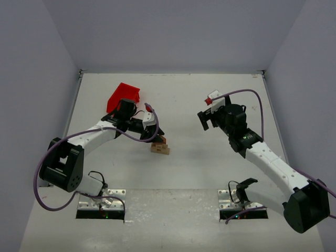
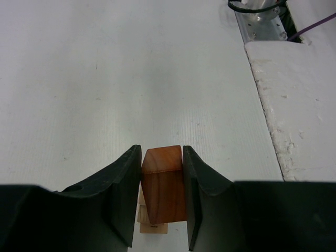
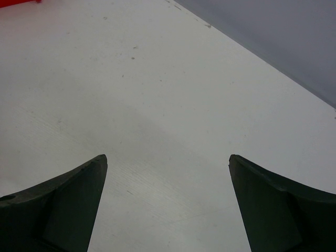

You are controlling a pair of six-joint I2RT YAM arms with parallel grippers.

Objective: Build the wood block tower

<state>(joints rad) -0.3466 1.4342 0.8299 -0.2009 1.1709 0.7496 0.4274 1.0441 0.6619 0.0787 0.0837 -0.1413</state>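
My left gripper [image 2: 161, 157] is shut on the dark reddish-brown wedge [image 2: 164, 184], held between both fingers just above the pale tan blocks [image 2: 152, 223] of the tower. In the top view the wedge [image 1: 163, 140] sits over the tan stack [image 1: 160, 149] at the table's middle, with the left gripper [image 1: 157, 134] right over it. How the wedge rests on the stack is hidden by the fingers. My right gripper [image 3: 168, 163] is open and empty, over bare table; it also shows in the top view [image 1: 209, 116], right of the tower.
A red plastic bin [image 1: 123, 97] stands at the back left, behind the left arm; its corner shows in the right wrist view [image 3: 18, 2]. White foam pad [image 2: 294, 100] and metal base plates [image 1: 101, 203] lie along the near edge.
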